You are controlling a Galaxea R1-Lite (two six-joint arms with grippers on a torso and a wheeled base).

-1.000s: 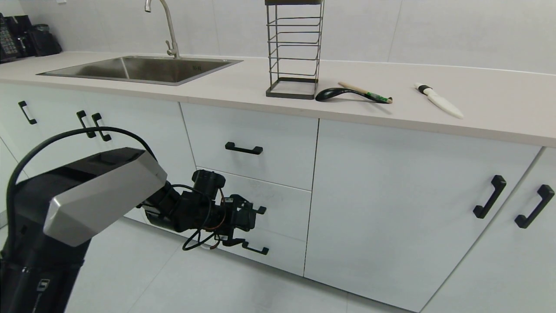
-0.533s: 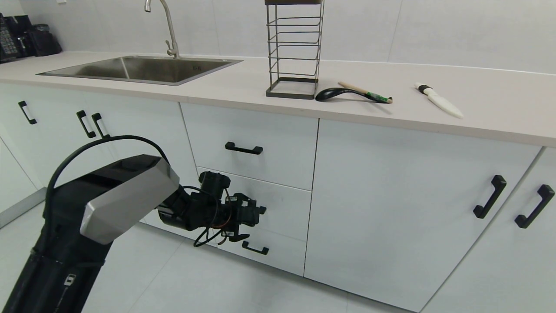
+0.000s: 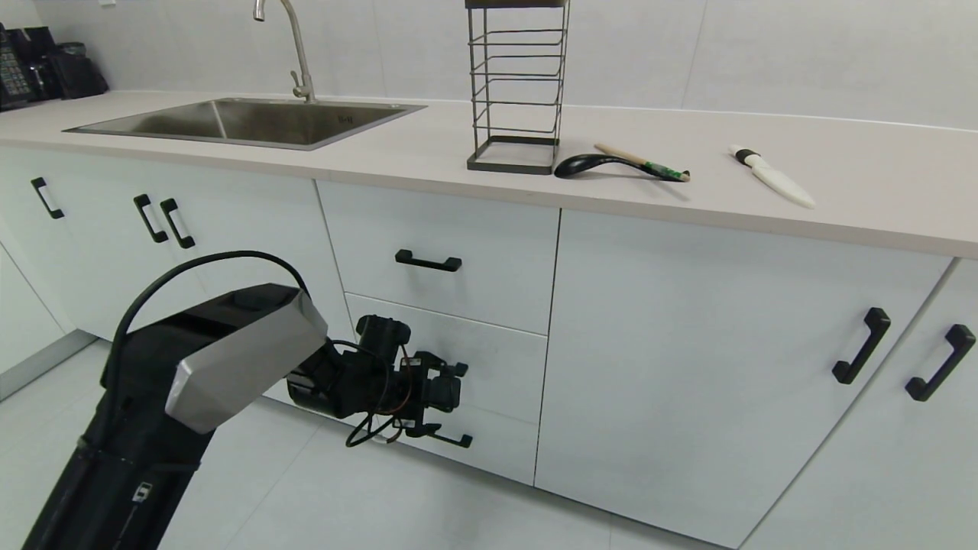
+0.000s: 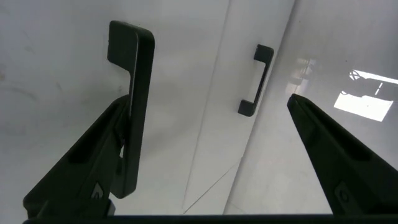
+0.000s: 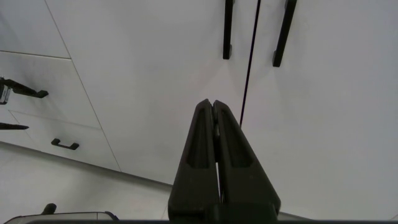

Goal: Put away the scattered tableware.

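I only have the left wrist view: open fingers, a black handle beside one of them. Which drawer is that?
Observer: The middle drawer's handle. In the head view the left gripper is at it, below the upper drawer's handle.
Operator: Where is the tableware?
Observer: On the counter: a black spoon, a wooden-handled utensil and a white knife, all to the right of the wire rack.
Operator: And the other arm?
Observer: The right gripper is shut, facing cabinet doors.
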